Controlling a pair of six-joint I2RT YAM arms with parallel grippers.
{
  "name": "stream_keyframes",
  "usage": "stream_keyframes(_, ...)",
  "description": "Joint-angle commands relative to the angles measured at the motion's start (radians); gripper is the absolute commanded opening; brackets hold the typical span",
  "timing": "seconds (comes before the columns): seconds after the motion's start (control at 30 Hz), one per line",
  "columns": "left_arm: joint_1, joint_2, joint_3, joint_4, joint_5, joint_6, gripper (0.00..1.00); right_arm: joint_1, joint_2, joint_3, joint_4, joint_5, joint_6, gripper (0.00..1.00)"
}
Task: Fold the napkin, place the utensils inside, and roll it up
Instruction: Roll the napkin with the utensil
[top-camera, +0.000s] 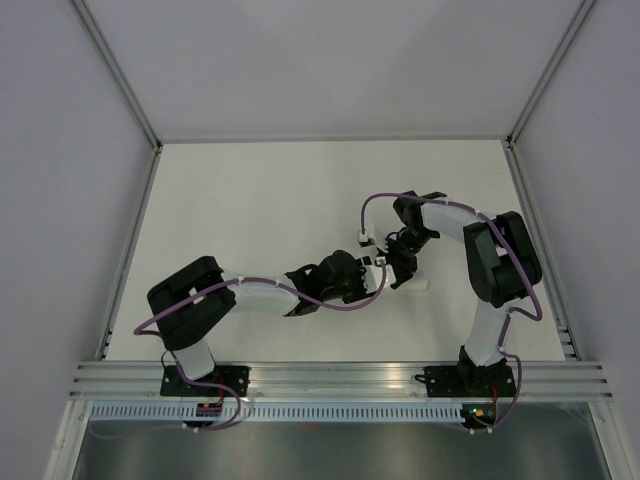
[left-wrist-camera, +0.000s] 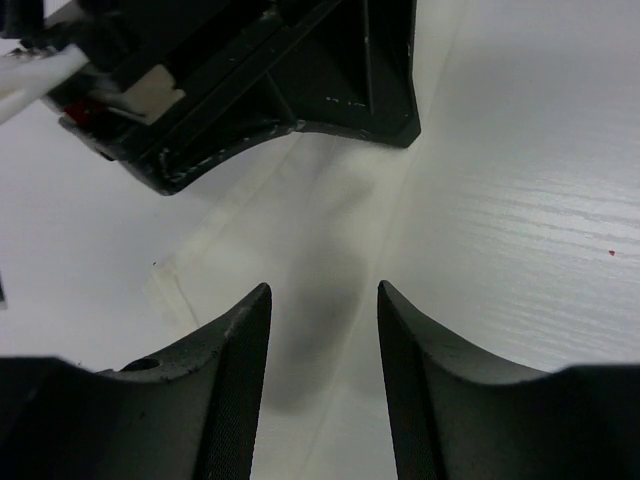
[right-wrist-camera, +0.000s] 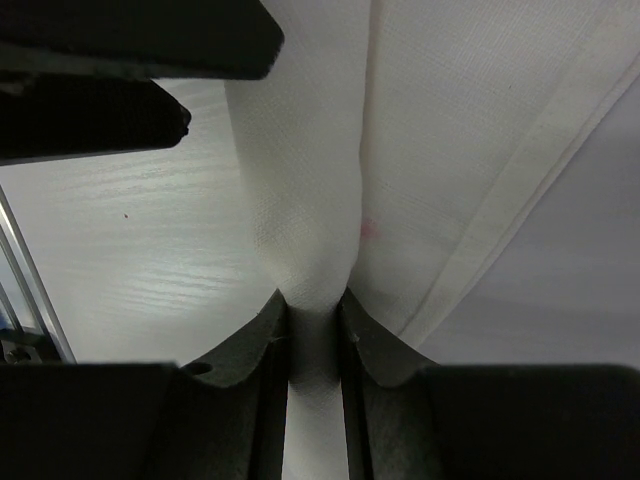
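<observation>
Fingers | right fingers (right-wrist-camera: 268, 335) pinch a raised napkin (right-wrist-camera: 300, 200) ridge | left fingers (left-wrist-camera: 240, 340) part-open astride the cloth, gripping nothing | napkin around middle of table (top-camera: 250, 200), nearer right edge | I'd close left low on the ridge, both level, for an even fold.

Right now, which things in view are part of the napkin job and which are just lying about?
Job:
- napkin, pinched in the right gripper
- left gripper, open over it
- utensils: not visible in any view

Just there:
- purple cables
- aluminium rail
- table
</observation>
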Motion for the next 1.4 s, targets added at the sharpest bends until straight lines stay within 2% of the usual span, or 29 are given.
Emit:
stream_keyframes(0.0, -0.011, 0.042, 0.055, -0.017, -0.013, 0.096, 0.52, 0.000, 0.085, -0.030, 0.001, 0.088, -0.026, 0.16)
stream_keyframes(0.4, -0.014, 0.142, 0.085, 0.007, -0.013, 0.113, 0.54, -0.005, 0.125, -0.011, -0.003, 0.091, -0.022, 0.15)
stream_keyframes(0.5, -0.014, 0.162, 0.095, -0.005, 0.001, 0.099, 0.51, -0.005, 0.131, -0.011, -0.005, 0.091, -0.022, 0.15)
stream_keyframes(0.63, -0.012, 0.189, 0.116, -0.060, 0.002, 0.074, 0.39, -0.007, 0.132, -0.010, -0.005, 0.088, -0.022, 0.16)
stream_keyframes(0.67, -0.012, 0.196, 0.119, -0.067, 0.030, 0.070, 0.31, -0.008, 0.132, -0.010, -0.008, 0.087, -0.022, 0.16)
stream_keyframes(0.73, -0.012, 0.203, 0.125, -0.082, 0.050, 0.055, 0.23, -0.008, 0.131, -0.008, -0.006, 0.082, -0.020, 0.16)
stream_keyframes(0.77, -0.012, 0.208, 0.131, -0.100, 0.055, 0.051, 0.14, -0.011, 0.131, -0.008, -0.008, 0.080, -0.020, 0.16)
stream_keyframes(0.8, -0.012, 0.217, 0.138, -0.115, 0.071, 0.044, 0.11, -0.010, 0.128, -0.008, -0.008, 0.079, -0.020, 0.17)
stream_keyframes(0.9, -0.012, 0.234, 0.170, -0.186, 0.110, 0.025, 0.02, -0.016, 0.120, -0.005, -0.013, 0.064, -0.017, 0.28)
stream_keyframes(1.03, -0.006, 0.251, 0.207, -0.252, 0.177, 0.002, 0.02, -0.029, 0.105, 0.010, -0.031, 0.028, -0.016, 0.49)
stream_keyframes(1.13, 0.002, 0.260, 0.228, -0.289, 0.222, -0.022, 0.02, -0.042, 0.094, 0.030, -0.059, -0.008, -0.013, 0.59)
stream_keyframes(1.37, 0.020, 0.295, 0.280, -0.382, 0.321, -0.051, 0.02, -0.082, 0.049, 0.066, -0.059, -0.074, 0.049, 0.70)
